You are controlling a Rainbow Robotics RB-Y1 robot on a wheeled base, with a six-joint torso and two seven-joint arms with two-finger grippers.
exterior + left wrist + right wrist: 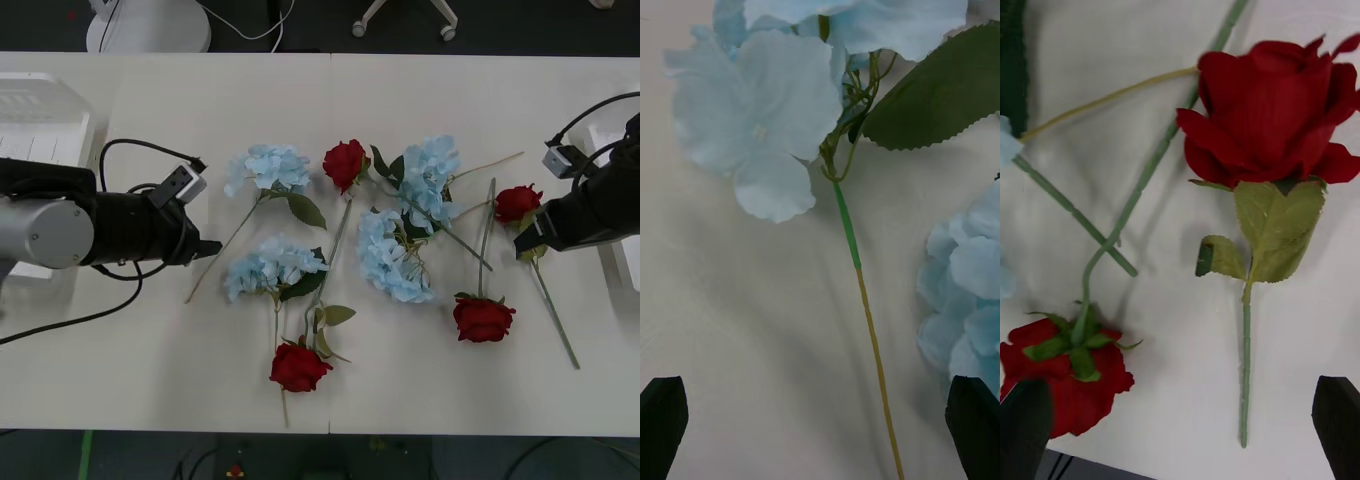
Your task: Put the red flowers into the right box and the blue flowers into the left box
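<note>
Cream counter (450,390) before a dark floor. Four red flowers (483,319) and four blue flowers (276,166) lie scattered mid-counter. Left hand (820,427) and right hand (1184,427), both spread apart, hover above stems.

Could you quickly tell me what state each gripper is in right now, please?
Left gripper: open, empty, above a blue flower's stem.
Right gripper: open, empty, above a red flower's stem.
</note>
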